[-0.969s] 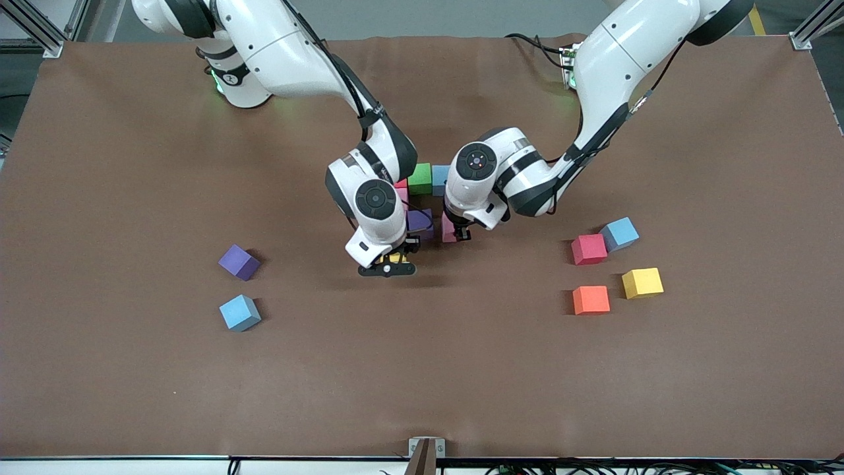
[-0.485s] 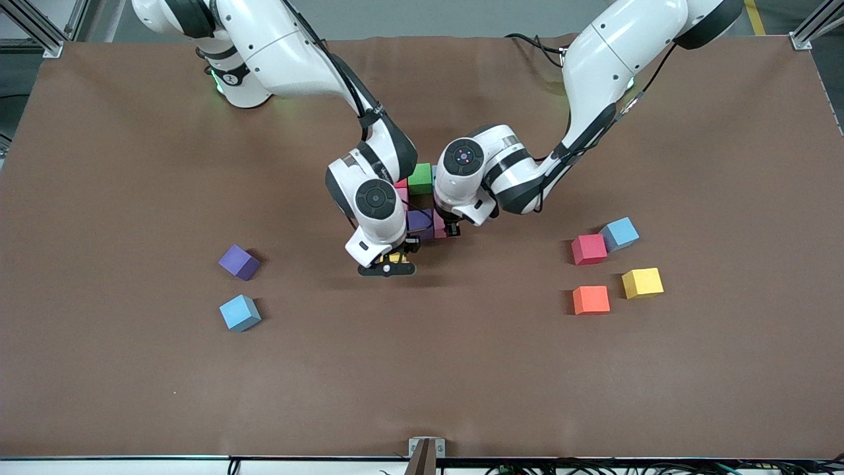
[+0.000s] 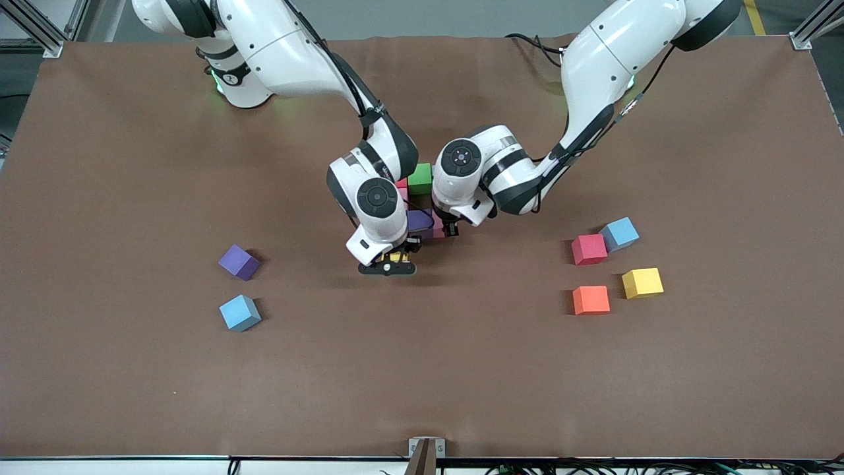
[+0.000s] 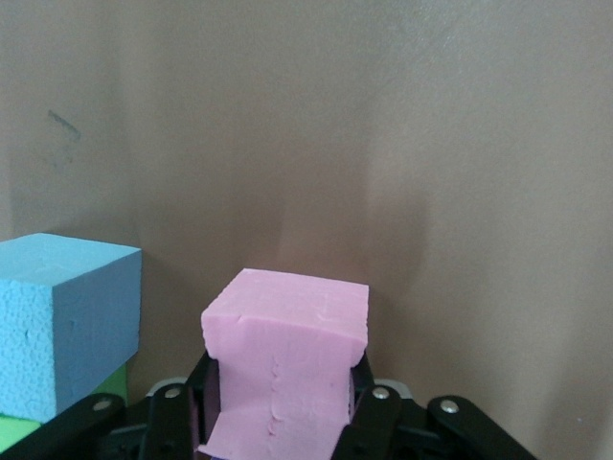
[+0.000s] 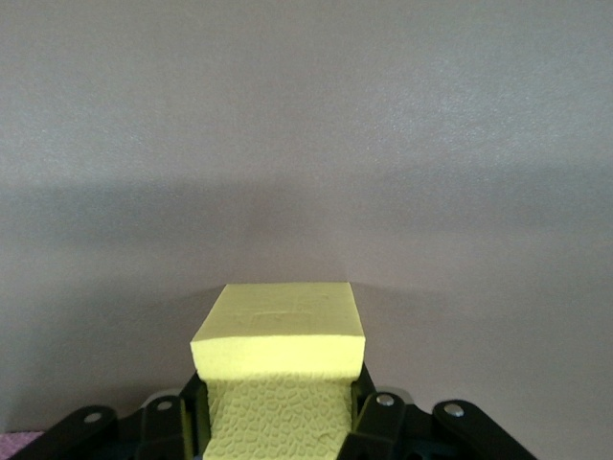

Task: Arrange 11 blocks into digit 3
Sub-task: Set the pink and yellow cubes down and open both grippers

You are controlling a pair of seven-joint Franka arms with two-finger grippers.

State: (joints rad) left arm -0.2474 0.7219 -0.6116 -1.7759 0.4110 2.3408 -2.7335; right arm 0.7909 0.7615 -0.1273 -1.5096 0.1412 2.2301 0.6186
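Two arms are working at the middle of the brown surface (image 3: 132, 369). The left hand (image 4: 278, 422) is pinching a pink block (image 4: 283, 369) tightly between its two fingers; in the front view this hand (image 3: 451, 229) is sitting low at the partly built digit 3 (image 3: 419, 198), just beside a purple block (image 3: 418, 220) of that figure. A blue block (image 4: 62, 321) is resting next to the held pink one, with a green block (image 3: 420, 178) lying farther from the front camera. The right hand (image 5: 278, 407) is gripping a yellow block (image 5: 280, 359) between partly closed fingers, and in the front view it (image 3: 394, 260) is hanging low over the bare surface just nearer the camera than the figure. Loose blocks are lying well apart: a purple cube (image 3: 239, 262) and a blue cube (image 3: 240, 312) toward the right arm's end; a red cube (image 3: 589, 249), a light blue cube (image 3: 620, 233), an orange cube (image 3: 591, 299) and a yellow cube (image 3: 642, 282) toward the left arm's end.
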